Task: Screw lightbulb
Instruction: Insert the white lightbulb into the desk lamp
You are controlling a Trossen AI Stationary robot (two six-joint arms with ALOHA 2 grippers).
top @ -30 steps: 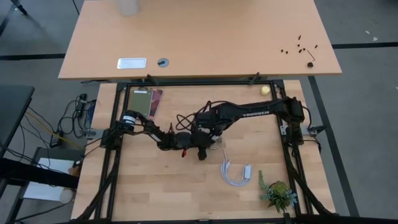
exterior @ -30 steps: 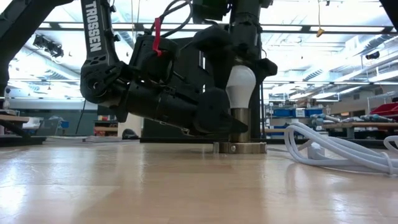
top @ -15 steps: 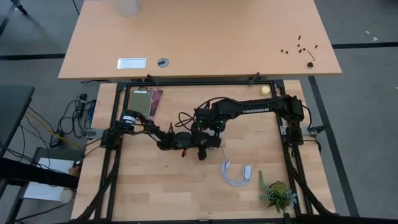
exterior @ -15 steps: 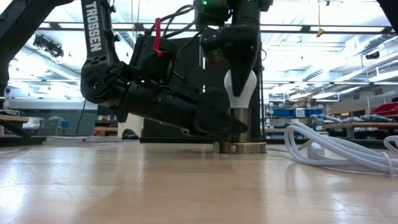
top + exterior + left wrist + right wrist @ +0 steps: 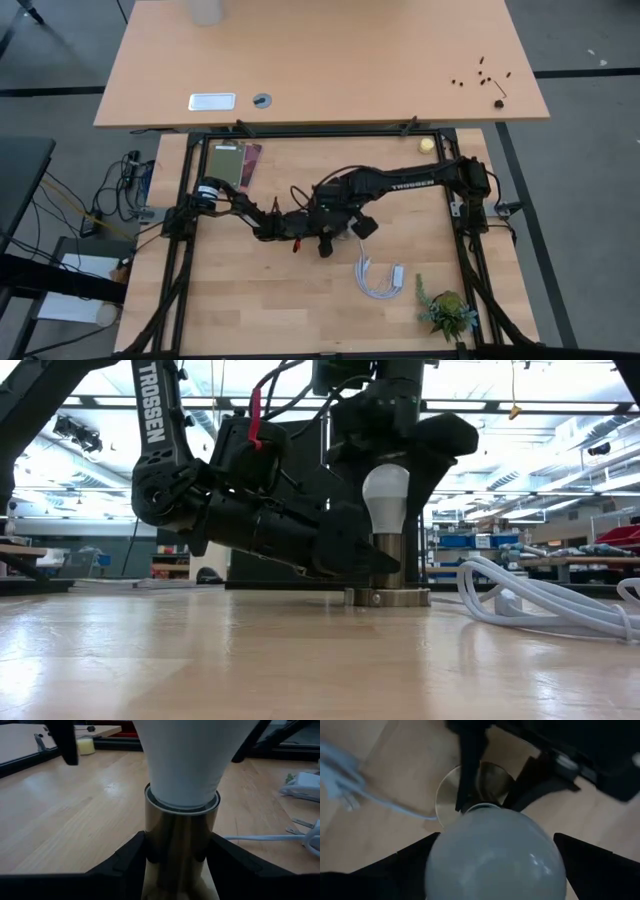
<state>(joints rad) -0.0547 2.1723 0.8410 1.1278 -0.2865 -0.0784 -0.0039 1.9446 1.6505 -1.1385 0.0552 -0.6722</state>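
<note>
Two pincers of mine meet at one spot near the middle of the table (image 5: 240,300), both at the lamp fitting. The lightbulb (image 5: 386,497) stands upright, frosted dome up, its neck seated in the brass socket tube (image 5: 387,560), which rises from a round flat metal base (image 5: 386,597) resting on the wood. My right gripper (image 5: 492,865) hangs directly over the bulb, pointing down; its fingers (image 5: 600,870) are spread wide and flank the dome on either side, with bare gaps visible between pad and glass, so nothing is pinched there. From table height the same dark fingers frame the bulb's shoulders without touching it. My left gripper (image 5: 177,865) comes in low and nearly level from the left side, and its two fingers (image 5: 125,862) are pressed against opposite sides of the brass tube just below the bulb's collar, clamping the socket. The bulb sits just above that left grip and between the right fingers. A coiled white cable (image 5: 378,279) with its plug lies just beside the fitting toward the right arm's side, and a small potted plant (image 5: 446,312) stands near the table's front right corner, well apart from the work.
</note>
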